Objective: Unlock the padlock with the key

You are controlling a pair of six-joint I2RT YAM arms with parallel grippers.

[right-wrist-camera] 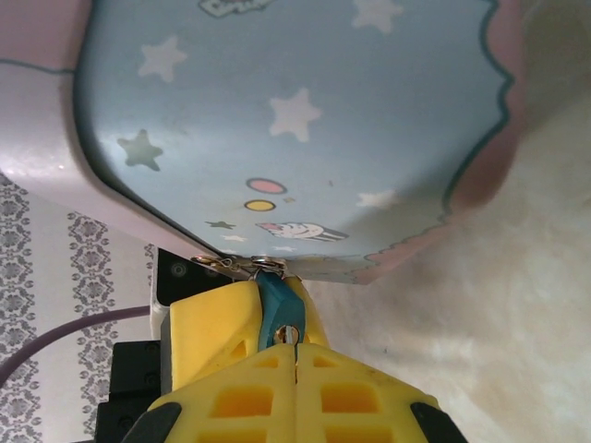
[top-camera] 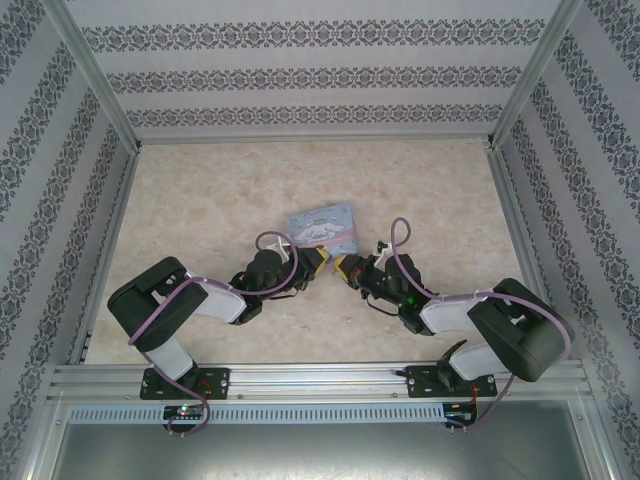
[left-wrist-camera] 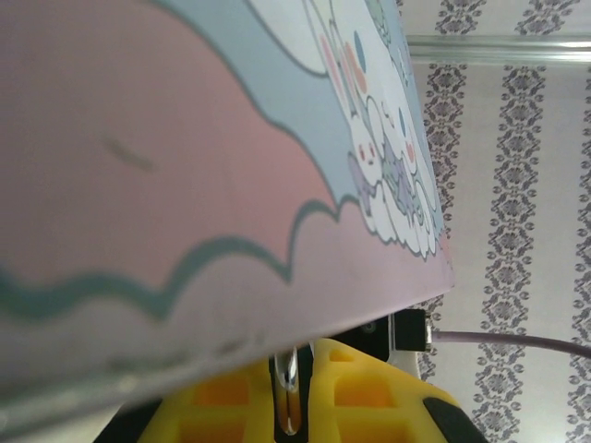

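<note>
Lying on the marbled table [top-camera: 430, 190], the tin [top-camera: 323, 222] is being shown lid up, and its inside is being hidden. Its near edge is being crowded by the left gripper [top-camera: 319, 262] and the right gripper [top-camera: 346, 267], which are being held tip to tip, just beside each other.

From the left wrist, most of the scene is being blocked by the tin's cartoon lid. A purple cable [left-wrist-camera: 517, 341] and patterned walls [top-camera: 300, 80] are being seen behind.

The padlock [right-wrist-camera: 275, 306] is being held right at that edge, between the tin and the right fingers [right-wrist-camera: 360, 397]. Its long axis is being set roughly in line with those fingers, slightly tilted. The shackle [right-wrist-camera: 265, 266] is being pointed at the tin and is touching small metal loops on the rim, while the teal body's other end is being met by the right fingertips. Whether the shackle is threaded through the loops cannot be told.

The right fingers are being pressed fully together; whether the key is being pinched between them cannot be told. The left gripper is being clamped on the padlock, with a thin silvery piece [left-wrist-camera: 287, 397] being squeezed in the narrow gap between its yellow fingers.
</note>
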